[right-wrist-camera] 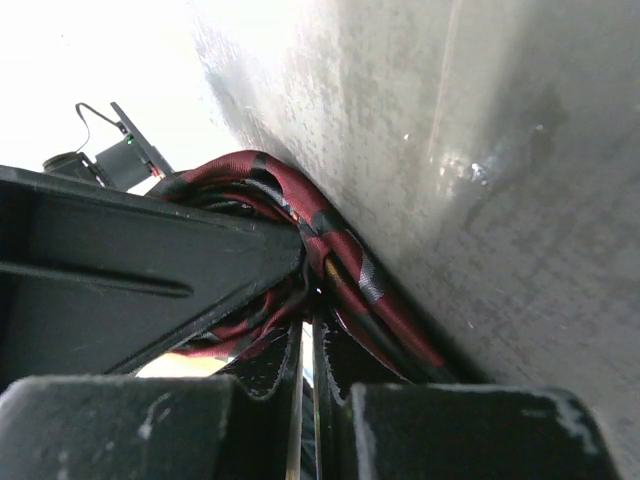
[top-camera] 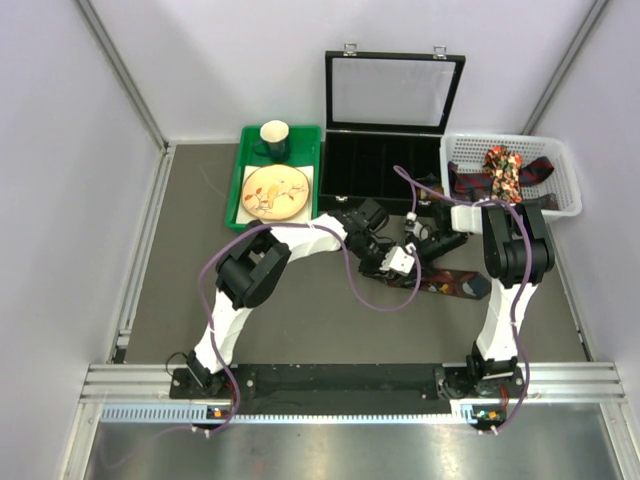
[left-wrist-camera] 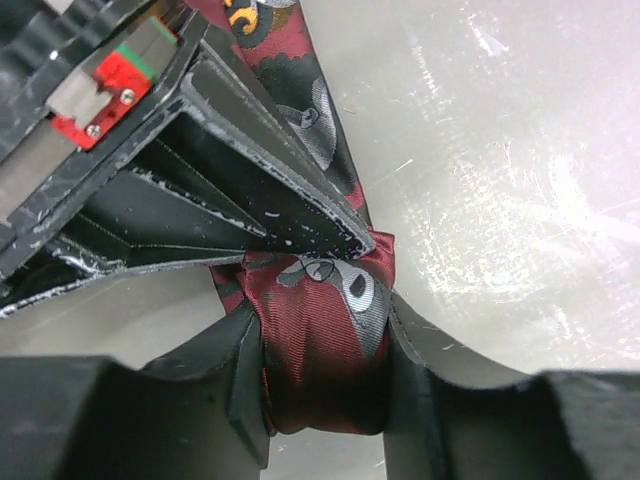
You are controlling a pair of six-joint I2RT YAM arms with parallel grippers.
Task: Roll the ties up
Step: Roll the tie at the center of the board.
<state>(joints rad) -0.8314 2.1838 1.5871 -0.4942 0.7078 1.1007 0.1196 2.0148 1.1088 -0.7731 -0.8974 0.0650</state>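
A dark maroon patterned tie lies on the grey table, its tail stretched to the right. Both grippers meet at its left end. In the left wrist view my left gripper is shut on the rolled part of the tie, which bulges between the two fingers. My right gripper comes in from the upper left and touches the top of the roll. In the right wrist view my right gripper is almost fully closed, with folds of the tie at its tips. More ties, one floral, lie in the basket.
A white basket stands at the back right. A black compartment box with its lid raised stands behind the grippers. A green tray with a plate and a mug is at the back left. Purple cables loop over the table.
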